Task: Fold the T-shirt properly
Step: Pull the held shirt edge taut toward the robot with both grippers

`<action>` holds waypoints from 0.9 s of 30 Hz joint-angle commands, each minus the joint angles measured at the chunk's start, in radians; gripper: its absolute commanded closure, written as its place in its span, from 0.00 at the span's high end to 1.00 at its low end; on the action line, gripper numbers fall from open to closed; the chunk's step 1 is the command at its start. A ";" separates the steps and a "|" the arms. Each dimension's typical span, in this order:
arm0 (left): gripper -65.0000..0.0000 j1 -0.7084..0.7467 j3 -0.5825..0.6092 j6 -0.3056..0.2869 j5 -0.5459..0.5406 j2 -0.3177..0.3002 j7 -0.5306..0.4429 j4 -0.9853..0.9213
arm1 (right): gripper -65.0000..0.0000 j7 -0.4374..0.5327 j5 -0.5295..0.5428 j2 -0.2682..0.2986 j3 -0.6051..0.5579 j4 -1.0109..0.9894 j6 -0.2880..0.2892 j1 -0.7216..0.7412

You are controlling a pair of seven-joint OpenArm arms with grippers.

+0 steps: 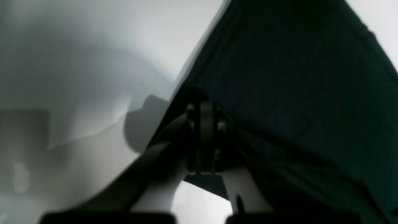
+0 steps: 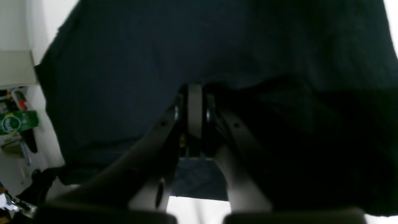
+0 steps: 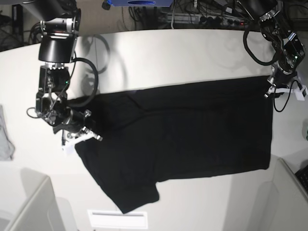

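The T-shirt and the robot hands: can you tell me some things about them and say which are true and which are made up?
1. The T-shirt is black. True.
2. The left hand is open and holds nothing. False: it is shut on the shirt's edge.
3. The right hand is pinching the shirt. True.
4. The shirt is folded into a neat small square. False: it lies spread wide across the white table.
5. A grey cloth sits on top of the shirt. False: it lies apart, at the table's edge.

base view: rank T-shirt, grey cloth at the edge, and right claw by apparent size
1. T-shirt, by far the largest, spread across the table.
2. grey cloth, cut off by the frame edge, so its full size is unknown.
3. right claw, looks near the cloth's visible part; that order is unsure.
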 commanded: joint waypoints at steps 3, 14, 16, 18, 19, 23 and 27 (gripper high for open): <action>0.00 -0.036 -0.002 0.005 -0.010 -0.020 -0.011 0.006 | 0.00 0.025 0.020 0.007 0.006 0.001 0.006 0.029; 0.36 -0.045 -0.013 0.002 -0.016 -0.023 -0.017 -0.006 | 0.56 0.028 0.025 0.013 0.022 0.045 0.005 -0.007; 0.61 -0.048 -0.014 0.000 -0.018 -0.023 -0.017 -0.006 | 0.56 0.028 0.025 0.007 0.069 0.102 0.005 -0.031; 0.77 -0.067 -0.014 0.000 -0.019 -0.023 -0.019 -0.005 | 0.56 0.028 0.023 0.005 0.102 0.154 0.005 -0.050; 0.83 -0.077 -0.014 0.000 -0.019 -0.023 -0.019 -0.005 | 0.56 0.027 0.023 0.005 0.115 0.179 0.005 -0.056; 0.86 -0.083 -0.017 -0.001 -0.021 -0.022 -0.014 0.059 | 0.52 0.023 0.026 0.004 0.200 0.318 0.005 -0.146; 0.86 -0.001 -0.109 -0.014 -0.042 0.055 -0.017 0.172 | 0.48 0.022 0.026 -0.061 0.312 0.478 -0.006 -0.295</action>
